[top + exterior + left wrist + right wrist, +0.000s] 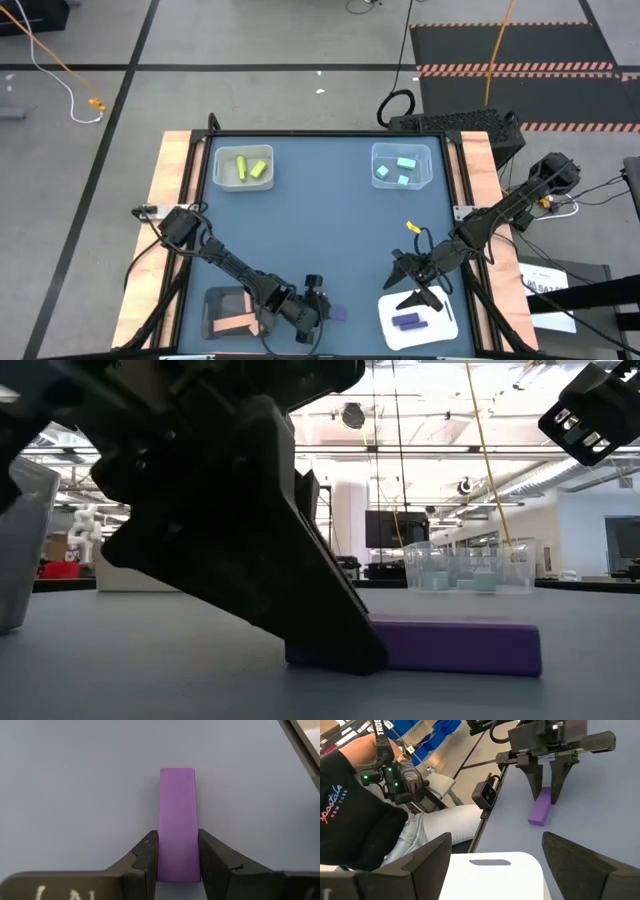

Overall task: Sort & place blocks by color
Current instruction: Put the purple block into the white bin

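Observation:
A purple bar (177,815) lies flat on the blue table near its near edge, also seen in the high view (339,314) and low view (470,645). My left gripper (177,842) stands over it, shut on it. My right gripper (495,865) hangs open above the white tray (390,306), which holds more purple blocks (408,321). Yellow-green blocks (250,168) lie in the far left clear tray. Mint-teal blocks (402,168) lie in the far right clear tray. A salmon-orange block (232,325) lies in the black tray at the near left. My left gripper pinches the purple bar between its two fingers (148,854), one on each long side, at the end nearest the wrist (177,870). The fingers (555,782) come from above, pointing down, and lie across the bar. The bar lies flat on the table.
The black tray (216,300) sits just left of my left gripper, and the white tray is to its right. A seated person (365,820) is beyond the table's near edge. The middle of the table (330,220) is bare.

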